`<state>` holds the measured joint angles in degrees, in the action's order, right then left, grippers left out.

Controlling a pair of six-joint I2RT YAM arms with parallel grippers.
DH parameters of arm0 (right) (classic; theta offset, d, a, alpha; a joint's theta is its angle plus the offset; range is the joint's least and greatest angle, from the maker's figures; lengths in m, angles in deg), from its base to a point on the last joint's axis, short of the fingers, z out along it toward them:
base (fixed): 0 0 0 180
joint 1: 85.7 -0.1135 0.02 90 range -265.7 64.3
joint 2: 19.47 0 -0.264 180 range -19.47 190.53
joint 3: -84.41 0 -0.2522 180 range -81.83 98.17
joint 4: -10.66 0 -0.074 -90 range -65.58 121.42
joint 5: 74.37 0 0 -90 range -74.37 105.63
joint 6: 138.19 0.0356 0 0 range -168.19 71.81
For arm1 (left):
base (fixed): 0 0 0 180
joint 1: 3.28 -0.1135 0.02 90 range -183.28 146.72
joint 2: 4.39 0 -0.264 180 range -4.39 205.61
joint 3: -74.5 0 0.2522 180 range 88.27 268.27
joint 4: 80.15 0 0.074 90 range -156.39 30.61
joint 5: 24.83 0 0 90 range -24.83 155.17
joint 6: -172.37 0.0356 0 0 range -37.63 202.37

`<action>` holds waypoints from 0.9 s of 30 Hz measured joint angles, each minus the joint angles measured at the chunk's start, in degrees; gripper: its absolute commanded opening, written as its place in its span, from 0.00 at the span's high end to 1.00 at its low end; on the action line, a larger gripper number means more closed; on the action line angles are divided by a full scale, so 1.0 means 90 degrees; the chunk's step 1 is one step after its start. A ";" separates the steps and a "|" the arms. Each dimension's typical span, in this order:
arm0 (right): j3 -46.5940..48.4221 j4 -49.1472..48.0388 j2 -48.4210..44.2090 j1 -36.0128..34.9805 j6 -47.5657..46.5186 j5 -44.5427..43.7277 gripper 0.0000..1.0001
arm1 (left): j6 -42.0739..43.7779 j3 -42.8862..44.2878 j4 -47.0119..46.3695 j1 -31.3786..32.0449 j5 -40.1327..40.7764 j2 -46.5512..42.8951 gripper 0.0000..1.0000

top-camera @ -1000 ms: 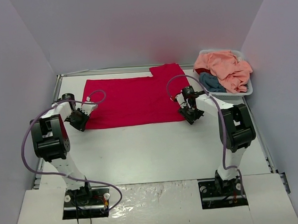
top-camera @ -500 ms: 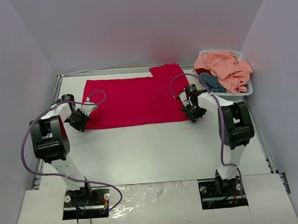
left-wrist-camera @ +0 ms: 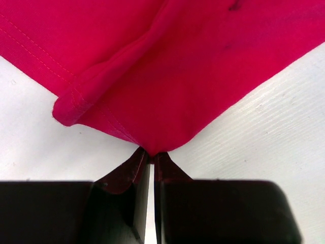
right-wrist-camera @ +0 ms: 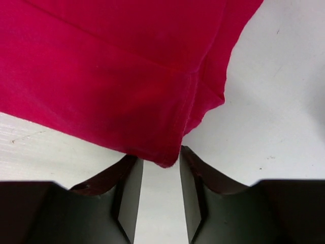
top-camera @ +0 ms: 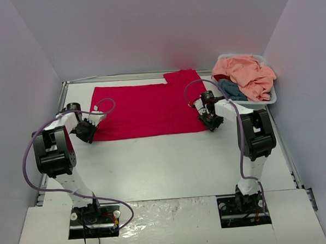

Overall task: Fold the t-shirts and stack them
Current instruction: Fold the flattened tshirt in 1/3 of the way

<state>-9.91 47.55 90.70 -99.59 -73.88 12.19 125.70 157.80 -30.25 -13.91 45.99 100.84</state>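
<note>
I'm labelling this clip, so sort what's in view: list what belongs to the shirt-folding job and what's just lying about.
Job:
crimson-red cloth t-shirt, spread flat
peach-pink cloth t-shirt and teal-blue cloth t-shirt, heaped far right
left gripper, shut on the red shirt's corner
right gripper, open at another corner

Lying about:
white plastic basket holding the heap
white table
</note>
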 measured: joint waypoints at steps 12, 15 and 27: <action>0.0056 -0.0022 0.0080 -0.0002 -0.0010 0.0056 0.91 | 0.0000 -0.0002 0.0000 0.0000 -0.0010 0.0000 0.97; 0.0058 -0.0027 0.0083 -0.0002 -0.0010 0.0053 0.96 | 0.0002 -0.0002 0.0002 0.0000 -0.0012 0.0000 0.97; -0.0209 -0.0199 -0.0097 0.0000 -0.0012 -0.0044 1.00 | 0.0168 -0.0236 0.0058 0.0000 -0.0017 -0.0197 0.97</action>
<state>-11.79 45.76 89.83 -99.59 -73.99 11.80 127.21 155.68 -29.73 -13.91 45.84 99.07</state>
